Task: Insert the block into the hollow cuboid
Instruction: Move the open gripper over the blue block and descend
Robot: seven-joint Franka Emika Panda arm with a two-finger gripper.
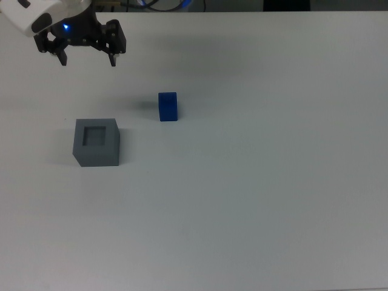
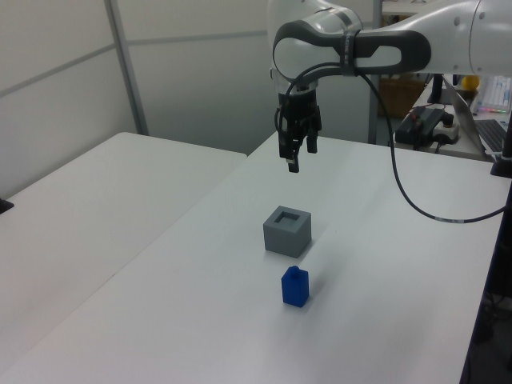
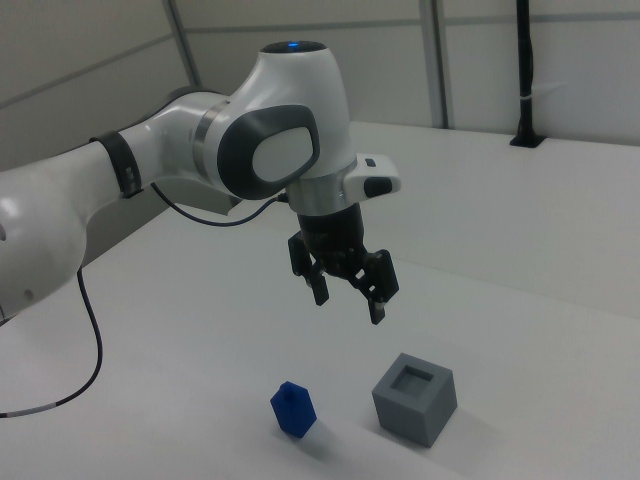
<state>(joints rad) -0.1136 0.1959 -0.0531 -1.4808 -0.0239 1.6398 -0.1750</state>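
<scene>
The one gripper [image 1: 87, 59] hangs in the air over the white table [image 1: 273, 182], its two black fingers [image 3: 322, 292] spread apart with nothing between them. It points downward from the end of the single white-and-grey arm [image 3: 270, 150], and a small blue light glows on the housing just above the fingers in the top view.

Taking the hollow cuboid [image 1: 97, 142] as the landmark: the gripper sits well above it and off to one side, toward the top edge of the top view and slightly to the top view's left of the box. In the left view the gripper [image 2: 293, 156] hangs beyond the hollow cuboid [image 2: 287, 230], clear of it.

There is one hollow cuboid, grey, resting flat on the table with its square recess facing up and nothing in it.

There is one block [image 1: 168, 107], dark blue, standing on the table near the hollow cuboid without touching it. In the top view it lies to the top view's right of the box and a little farther up; in the right view the block [image 3: 293, 409] is to the right view's left of the hollow cuboid [image 3: 415, 398].

A black cable [image 2: 416, 192] loops down from the arm in the left view.
</scene>
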